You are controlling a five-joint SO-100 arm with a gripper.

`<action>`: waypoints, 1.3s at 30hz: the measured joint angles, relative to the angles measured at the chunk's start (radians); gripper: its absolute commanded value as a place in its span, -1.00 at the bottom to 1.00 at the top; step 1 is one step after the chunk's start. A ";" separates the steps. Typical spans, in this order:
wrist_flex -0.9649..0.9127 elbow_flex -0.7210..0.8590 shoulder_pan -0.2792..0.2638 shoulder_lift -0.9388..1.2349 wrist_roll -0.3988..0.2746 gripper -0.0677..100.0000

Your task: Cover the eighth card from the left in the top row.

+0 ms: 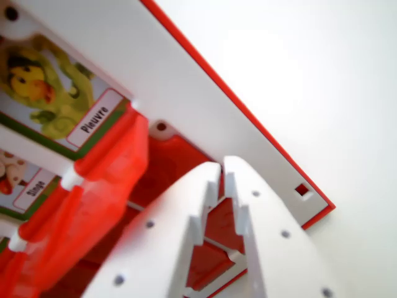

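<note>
My gripper [221, 166] fills the bottom middle of the wrist view. Its two white fingers [267, 236] meet at the tips, shut, with nothing visible between them. Under it lies a white game board [180, 74] with a red rim. A card labelled "Pieuvre" [56, 93] shows a yellow-green creature at the wrist view's left. Below it a second card [25, 186] is partly cut off. A translucent red flap [108, 180] stands blurred beside these cards. Just beyond my fingertips a red panel [180, 164] fills a slot near the board's corner.
The board's corner [322, 208] with a small red square hole [302, 190] lies at the wrist view's right. Beyond the red rim is a plain white table surface [322, 81]. More red panels [214, 257] show between and under my fingers.
</note>
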 measured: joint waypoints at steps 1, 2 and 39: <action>-0.012 0.000 -0.005 -0.002 0.015 -1.00; -0.026 0.000 -0.009 -0.002 0.032 -1.00; 0.170 -0.078 -0.029 0.232 -0.198 -1.00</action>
